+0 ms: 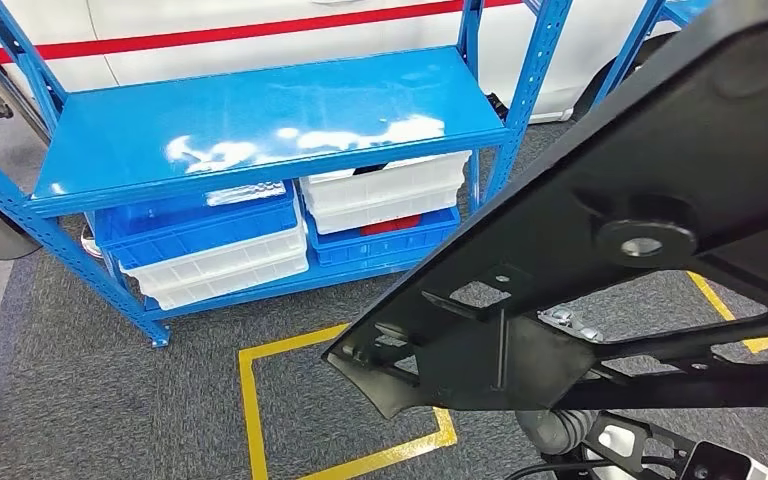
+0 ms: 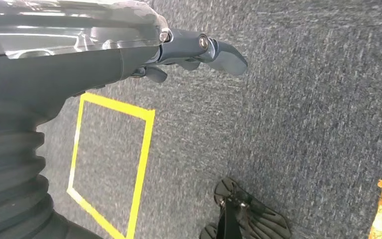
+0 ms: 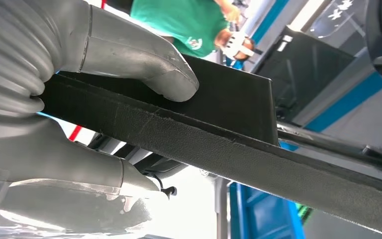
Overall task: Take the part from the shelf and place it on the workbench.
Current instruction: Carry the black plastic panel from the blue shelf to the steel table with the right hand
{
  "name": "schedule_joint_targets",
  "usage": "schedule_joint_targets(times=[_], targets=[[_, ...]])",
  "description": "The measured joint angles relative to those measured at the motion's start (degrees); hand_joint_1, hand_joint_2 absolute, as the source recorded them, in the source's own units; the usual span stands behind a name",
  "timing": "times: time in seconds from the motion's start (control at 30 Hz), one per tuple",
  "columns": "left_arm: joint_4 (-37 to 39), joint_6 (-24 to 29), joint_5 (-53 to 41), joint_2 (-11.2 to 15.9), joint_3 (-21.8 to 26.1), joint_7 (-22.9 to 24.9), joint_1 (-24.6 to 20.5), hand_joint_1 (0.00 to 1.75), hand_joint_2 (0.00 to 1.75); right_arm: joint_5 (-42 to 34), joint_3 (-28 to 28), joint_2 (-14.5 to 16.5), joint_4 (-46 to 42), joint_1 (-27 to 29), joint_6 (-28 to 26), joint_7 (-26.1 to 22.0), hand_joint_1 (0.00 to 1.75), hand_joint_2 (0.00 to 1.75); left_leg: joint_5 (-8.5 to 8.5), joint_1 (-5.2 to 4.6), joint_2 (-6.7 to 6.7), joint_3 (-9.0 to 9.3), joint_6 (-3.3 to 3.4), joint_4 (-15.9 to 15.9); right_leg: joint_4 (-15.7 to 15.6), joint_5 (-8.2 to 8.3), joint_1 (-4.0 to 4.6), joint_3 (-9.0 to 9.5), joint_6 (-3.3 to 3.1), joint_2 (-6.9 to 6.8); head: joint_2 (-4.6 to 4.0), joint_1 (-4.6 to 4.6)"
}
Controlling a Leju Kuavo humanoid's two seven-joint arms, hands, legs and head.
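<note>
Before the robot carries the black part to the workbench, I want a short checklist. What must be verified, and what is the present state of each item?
1. The right hand grips the black part: ok, its thumb lies on one face and its fingers on the other.
2. The part is clear of the blue shelf: ok, it is held in front of the shelf, above the carpet.
3. The left hand is free: ok, it holds nothing.
4. The workbench is located: cannot tell.
5. People are clear: not ok, a person in a green shirt stands near.
</note>
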Motion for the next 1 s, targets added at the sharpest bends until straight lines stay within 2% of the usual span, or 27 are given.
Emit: schedule_joint_targets(times=[0.07,0.13,0.17,0.2,0.23,0.27,0.33,0.37,0.4,0.47,0.5,0.53,0.6,0.63,0.67,0.7,0.73,0.77,0.8,0.87,0.9,0.93,1.0], targets=[[0.01,-0.08,0.05,-0.17,0.01,0.36,0.00,0.00,1.75,-0.09,0.00,-0.33,-0.02,0.29,0.05,-0.04,1.75,1.75,0.38,0.27,1.17,0.04,0.68,-0.52,3.14,-2.13,0.07,-1.53,0.59,-1.70,0.00,0.01],[0.01,-0.07,0.08,-0.34,0.02,0.50,0.13,0.00,1.75,-0.32,0.01,-0.55,0.05,0.47,0.34,-0.07,1.75,1.75,0.45,0.18,2.34,-0.11,0.96,-0.58,10.13,-5.79,-0.23,-4.93,1.05,-3.62,0.00,0.01],[0.01,-0.03,0.10,-0.45,0.04,0.53,0.19,0.00,1.75,-0.48,0.01,-0.63,0.17,0.60,0.55,-0.07,1.75,1.75,0.45,0.15,2.96,-0.19,0.98,-0.57,13.49,-7.03,-0.44,-6.59,1.28,-3.99,0.00,0.01],[0.01,0.05,0.14,-0.57,0.07,0.52,0.21,0.00,1.75,-0.63,0.01,-0.68,0.32,0.72,0.75,-0.07,1.75,1.75,0.44,0.14,3.58,-0.23,0.97,-0.56,15.24,-7.26,-0.64,-7.45,1.46,-4.22,0.00,0.01],[0.01,0.18,0.18,-0.69,0.12,0.51,0.20,0.00,1.75,-0.77,0.01,-0.71,0.46,0.81,0.92,-0.07,1.75,1.75,0.41,0.14,4.16,-0.24,0.93,-0.54,15.02,-6.51,-0.82,-7.30,1.58,-4.46,0.00,0.01],[0.01,0.32,0.20,-0.83,0.16,0.49,0.18,0.00,1.75,-0.89,0.01,-0.72,0.58,0.85,1.08,-0.07,1.75,1.75,0.36,0.14,4.71,-0.17,0.85,-0.52,12.36,-4.80,-0.95,-5.86,1.61,-4.87,0.00,0.01],[0.01,0.61,0.15,-1.06,0.21,0.44,0.17,0.00,1.75,-1.10,0.01,-0.71,0.67,0.75,1.41,-0.07,1.75,1.75,0.15,-0.01,5.61,0.06,0.46,-0.39,4.32,-1.46,-0.79,-1.46,1.29,-6.97,0.00,0.01],[0.01,0.74,0.11,-1.11,0.22,0.41,0.18,0.00,1.75,-1.19,0.00,-0.69,0.67,0.66,1.57,-0.07,1.75,1.75,0.04,-0.13,6.05,0.16,0.15,-0.32,1.33,-0.55,-0.57,0.09,0.96,-7.77,0.00,0.01],[0.01,0.84,0.08,-1.13,0.22,0.36,0.19,0.00,1.75,-1.26,-0.03,-0.68,0.69,0.61,1.68,-0.08,1.75,1.75,-0.05,-0.25,6.46,0.24,-0.18,-0.27,-0.17,-0.32,-0.33,0.77,0.61,-8.24,0.00,0.00],[0.01,0.99,0.04,-1.14,0.24,0.24,0.14,0.00,1.75,-1.34,-0.15,-0.66,0.71,0.61,1.85,-0.08,1.75,1.75,-0.13,-0.31,7.41,0.43,-0.91,-0.35,-0.51,-0.30,-0.10,0.57,-0.10,-7.34,0.00,0.00],[0.00,1.01,0.00,-1.11,0.24,0.15,0.10,0.00,1.75,-1.37,-0.24,-0.64,0.71,0.66,1.98,-0.08,1.75,1.75,-0.38,-0.21,7.27,0.48,-1.29,-0.18,-0.66,-0.15,-0.18,0.55,-0.47,-6.83,0.00,-0.01],[-0.01,0.95,-0.04,-1.08,0.24,-0.04,0.08,0.00,1.75,-1.39,-0.31,-0.61,0.69,0.67,2.16,-0.08,1.75,1.75,-1.16,-0.09,6.48,0.21,-1.62,0.71,-0.84,0.05,-0.30,0.57,-0.88,-6.32,0.00,-0.01],[-0.02,0.69,-0.10,-0.97,0.24,-0.57,0.18,0.00,1.75,-1.39,-0.47,-0.42,0.66,0.75,2.55,-0.08,1.75,1.75,-4.44,0.14,3.89,-1.93,-2.03,5.88,-1.11,0.38,-0.50,0.58,-1.55,-5.36,0.00,-0.01],[-0.03,0.51,-0.11,-0.92,0.24,-0.86,0.31,0.00,1.75,-1.39,-0.56,-0.30,0.66,0.82,2.70,-0.07,1.75,1.75,-6.46,0.17,2.94,-3.71,-2.11,9.83,-1.09,0.44,-0.44,0.49,-1.75,-4.81,0.00,-0.01],[-0.04,0.31,-0.11,-0.84,0.24,-1.15,0.45,0.00,1.75,-1.39,-0.69,-0.18,0.66,0.96,2.88,-0.07,1.75,1.75,-7.97,0.18,2.53,-5.47,-2.16,13.57,-1.06,0.48,-0.35,0.42,-1.85,-4.20,0.00,-0.01],[-0.06,0.11,-0.09,-0.74,0.24,-1.44,0.58,0.00,1.75,-1.39,-0.85,-0.09,0.66,1.11,3.06,-0.07,1.75,1.75,-8.48,0.18,2.35,-6.64,-2.18,15.93,-1.01,0.51,-0.27,0.37,-1.89,-3.51,0.00,-0.01],[-0.07,-0.10,-0.07,-0.67,0.24,-1.74,0.65,0.00,1.75,-1.39,-0.98,-0.02,0.65,1.25,3.30,-0.07,1.75,1.75,-7.85,0.18,2.27,-6.86,-2.13,16.21,-0.92,0.51,-0.20,0.36,-1.89,-2.80,0.00,0.00],[-0.08,-0.30,-0.04,-0.55,0.24,-2.06,0.69,0.00,1.75,-1.39,-1.09,0.08,0.60,1.36,3.55,-0.07,1.75,1.75,-6.13,0.18,2.11,-5.99,-2.01,14.13,-0.80,0.50,-0.18,0.38,-1.86,-2.08,0.00,0.00],[-0.12,-0.48,0.00,-0.42,0.24,-2.32,0.70,0.00,1.75,-1.40,-1.15,0.19,0.51,1.44,3.77,-0.08,1.75,1.75,-3.82,0.19,1.50,-4.31,-1.82,10.31,-0.65,0.45,-0.19,0.39,-1.79,-1.38,0.00,-0.01],[-0.25,-0.75,0.04,-0.08,0.24,-2.72,0.70,0.00,1.75,-1.55,-1.23,0.46,0.35,1.49,4.14,-0.08,1.75,1.75,-0.93,0.23,-0.61,-1.13,-1.38,3.09,-0.23,0.36,-0.13,0.16,-1.44,-0.12,0.00,-0.01],[-0.33,-0.83,0.04,0.09,0.24,-2.85,0.70,0.00,1.75,-1.68,-1.32,0.61,0.31,1.51,4.41,-0.08,1.75,1.75,-0.51,0.17,-1.34,-0.36,-1.18,1.23,-0.10,0.39,-0.18,-0.07,-1.12,0.44,0.00,-0.01],[-0.40,-0.86,0.05,0.26,0.24,-2.92,0.65,0.00,1.75,-1.85,-1.43,0.74,0.29,1.55,4.68,-0.08,1.75,1.75,-0.64,0.06,-1.52,-0.11,-0.95,0.62,-0.05,0.50,-0.26,-0.29,-0.73,0.99,0.00,0.00],[-0.48,-0.86,0.06,0.47,0.24,-2.98,0.42,0.00,1.75,-2.05,-1.78,0.97,0.08,1.68,5.20,-0.07,1.75,1.75,-0.30,0.03,-0.49,-0.03,-0.33,0.22,-0.03,0.68,-0.47,-0.62,0.05,1.65,0.00,0.00]])
